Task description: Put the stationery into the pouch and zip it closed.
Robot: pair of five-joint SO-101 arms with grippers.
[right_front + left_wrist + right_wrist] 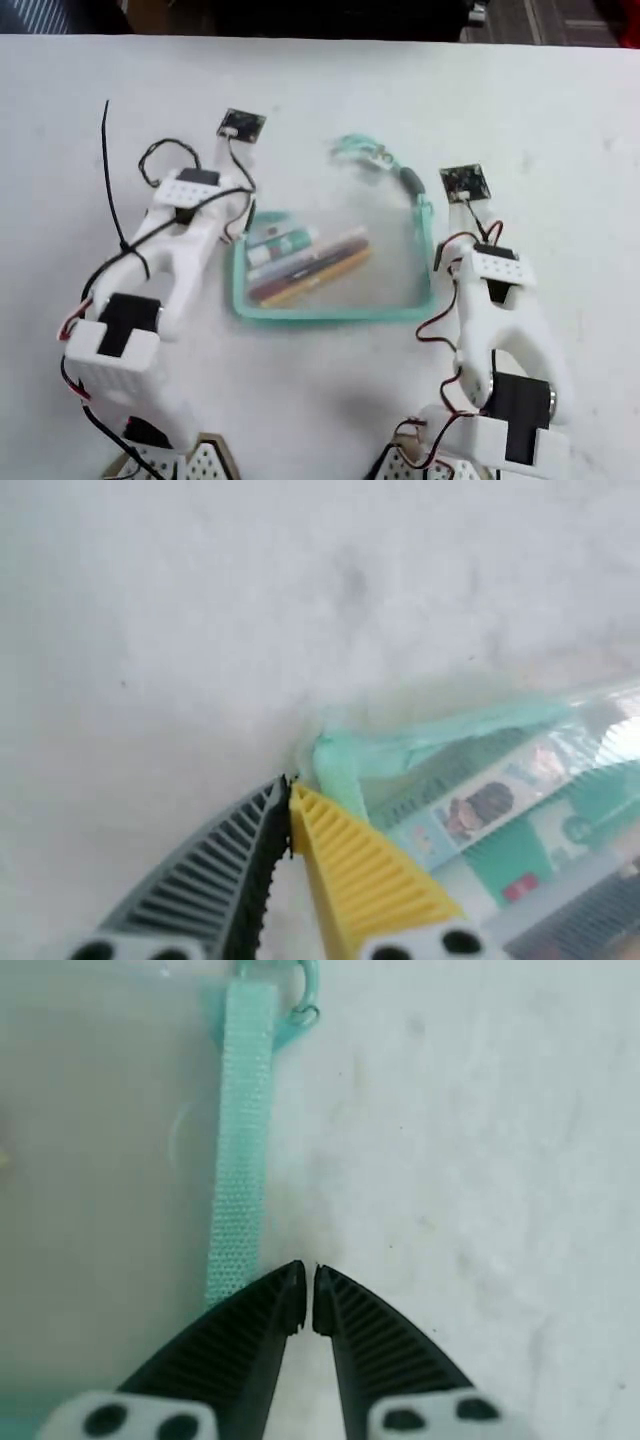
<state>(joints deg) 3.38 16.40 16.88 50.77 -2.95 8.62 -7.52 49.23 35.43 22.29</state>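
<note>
A clear pouch with a teal border [330,315] lies flat at the table's middle, with pens and markers [305,260] inside it. My left gripper [290,792] is shut, its grey and yellow tips meeting on the table right beside the pouch's teal corner [335,760]; printed stationery [480,805] shows through the plastic there. My right gripper [308,1295] is shut with nothing between its black fingers, resting just beside the teal strap [240,1140] along the pouch's right edge. In the high view the left gripper [238,230] and the right gripper [437,262] flank the pouch.
A teal loop with a clip [358,152] and a dark piece [408,180] trail from the pouch's far right corner. Small camera boards with wires [242,124] [465,182] stick out from both arms. White table [330,90] spreads around, its far edge at the back.
</note>
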